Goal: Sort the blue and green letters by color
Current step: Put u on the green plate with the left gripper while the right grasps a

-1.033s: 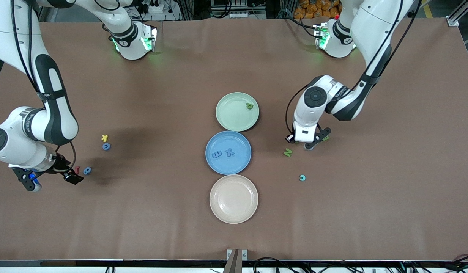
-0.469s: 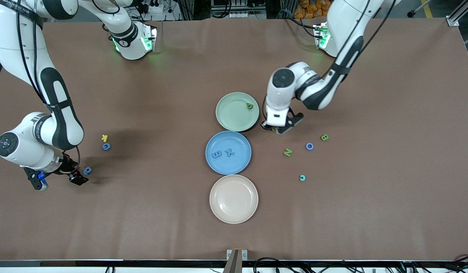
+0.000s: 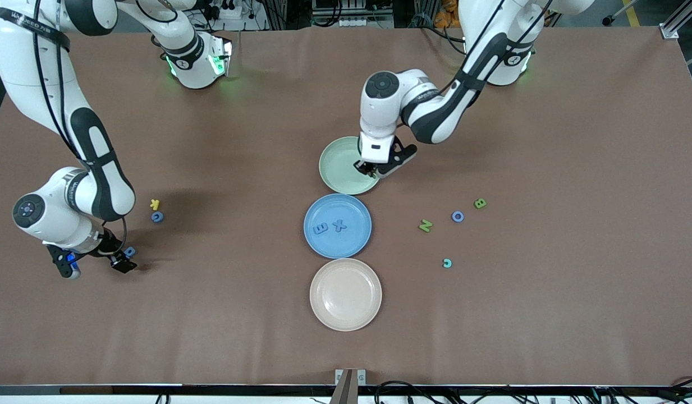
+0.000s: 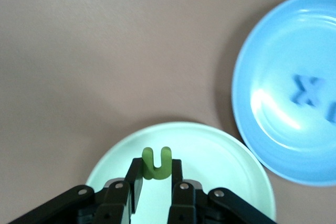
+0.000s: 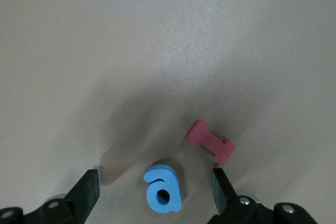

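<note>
A lime green chunky foam letter U [image 4: 156, 162] is pinched between the fingers [image 4: 135, 181] of the left gripper [image 3: 374, 168], its two prongs sticking out past the fingertips. It hangs over the pale green round plate [image 3: 337, 168]. Half a second earlier this gripper was beside that plate's rim, over bare table; a second earlier it was down among the loose letters toward the left arm's end. The green letter already lying in the plate is now hidden under the gripper in the front view.

Just past the fingertips, in the left wrist view, sits the medium blue round plate [image 3: 357, 210] with a blue letter X [image 3: 339, 225] and a blue letter E [image 3: 320, 228] in it.

The right gripper [image 3: 96, 264] is low over the table with its fingers [image 5: 88, 190] spread wide. A medium blue foam letter a [image 5: 163, 188] lies between them, untouched. A dark red foam letter I [image 5: 210, 141] lies just beside the a, closer to one finger. This gripper has drifted toward the blue a over the last second.

Loose on the table remain a blue letter O [image 3: 457, 216], a green letter B [image 3: 480, 203], a green letter N [image 3: 425, 225], a teal letter C [image 3: 447, 262], another blue ring letter [image 3: 157, 216], and a yellow letter Y [image 3: 154, 204].
</note>
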You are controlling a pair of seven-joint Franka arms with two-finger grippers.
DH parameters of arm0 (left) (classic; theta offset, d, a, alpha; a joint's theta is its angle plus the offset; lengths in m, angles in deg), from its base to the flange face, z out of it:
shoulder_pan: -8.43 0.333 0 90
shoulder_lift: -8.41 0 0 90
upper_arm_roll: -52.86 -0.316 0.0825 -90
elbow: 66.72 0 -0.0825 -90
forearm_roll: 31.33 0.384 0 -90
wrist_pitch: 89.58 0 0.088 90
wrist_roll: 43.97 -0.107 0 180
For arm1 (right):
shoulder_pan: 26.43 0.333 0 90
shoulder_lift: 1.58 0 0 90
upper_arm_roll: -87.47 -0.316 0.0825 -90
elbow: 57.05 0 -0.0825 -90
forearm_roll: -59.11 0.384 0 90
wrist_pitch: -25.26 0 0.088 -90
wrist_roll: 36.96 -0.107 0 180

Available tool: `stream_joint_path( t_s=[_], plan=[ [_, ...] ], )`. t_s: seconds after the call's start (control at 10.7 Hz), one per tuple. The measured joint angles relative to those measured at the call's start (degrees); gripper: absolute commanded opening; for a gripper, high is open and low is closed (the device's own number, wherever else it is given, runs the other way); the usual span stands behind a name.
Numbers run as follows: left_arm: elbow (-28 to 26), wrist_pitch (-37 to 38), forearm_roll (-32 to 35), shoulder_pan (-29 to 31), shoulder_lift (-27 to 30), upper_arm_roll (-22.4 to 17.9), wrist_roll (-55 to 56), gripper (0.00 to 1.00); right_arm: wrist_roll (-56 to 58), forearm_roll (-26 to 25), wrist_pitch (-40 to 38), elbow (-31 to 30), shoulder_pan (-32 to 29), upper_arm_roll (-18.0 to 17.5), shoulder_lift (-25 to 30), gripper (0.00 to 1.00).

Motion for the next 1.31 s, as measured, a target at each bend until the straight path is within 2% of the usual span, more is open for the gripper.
stream_joint_path(
  t_s=[0.28,0.38,0.47,0.56,0.75,1.03,1.31],
  plan=[
    [1.00,1.03,0.00,-1.06,0.02,2.91,1.34,0.00,0.41,0.02,0.40,-0.22,0.02,-0.13,0.21,0.00],
    [1.00,1.06,0.00,-2.20,-0.03,3.07,1.66,0.15,0.41,0.03,0.45,-0.19,0.03,-0.23,0.38,0.00],
    [1.03,1.06,0.00,-3.34,-0.07,3.10,2.38,0.79,0.41,0.05,0.46,-0.17,0.03,-0.25,0.50,0.00],
    [1.17,1.06,0.00,-4.16,-0.11,3.11,2.84,1.00,0.41,0.08,0.29,-0.20,0.03,-0.27,0.91,0.00],
    [1.61,1.77,0.00,-4.39,-0.17,3.00,3.10,1.00,0.58,0.08,0.09,-0.23,0.10,-0.34,0.82,0.00],
    [2.37,4.23,0.00,-2.99,-0.18,2.06,3.11,1.00,3.03,0.06,-8.20,3.65,1.75,-0.89,1.47,0.00],
    [3.18,4.34,0.00,5.00,-0.22,0.96,-1.23,1.00,4.77,0.07,-10.63,5.63,7.92,-1.08,2.84,0.00]
  ],
)
